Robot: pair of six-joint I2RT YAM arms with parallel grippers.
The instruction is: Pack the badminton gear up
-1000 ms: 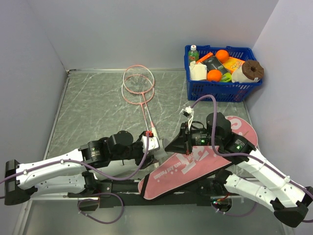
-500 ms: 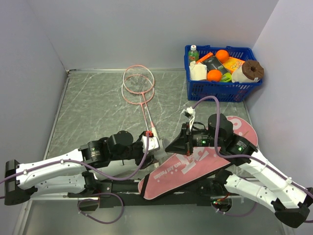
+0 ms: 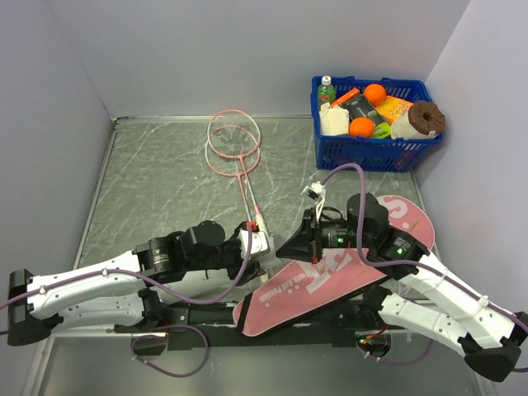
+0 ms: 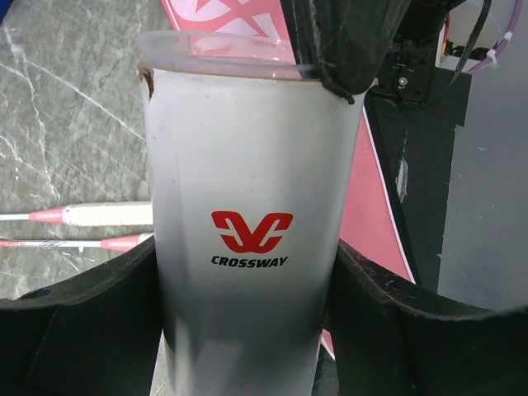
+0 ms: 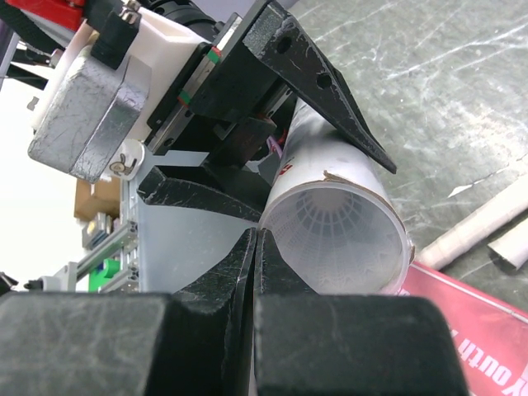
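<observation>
Pink fabric lettered in white covers the near desk at 5 o'clock, where the racket-shaped bag (image 3: 330,280) lies flat, partly beneath our right arm. Just beside its left edge, near 6 o'clock, our left end effector (image 3: 264,254) clamps the white tube (image 4: 247,165) around its body, with the open mouth facing the right arm. Our right end effector (image 5: 256,239) has its fingers pressed together with nothing between them, tips at the tube's rim. We see the ribbed white shuttlecock (image 5: 330,227) sitting inside the tube. Farther out, at 12 o'clock, the two pink rackets (image 3: 233,142) lie overlapped on the grey desk (image 3: 157,181), handles pointing toward us. At 2 o'clock stands the blue basket (image 3: 375,155) of groceries.
</observation>
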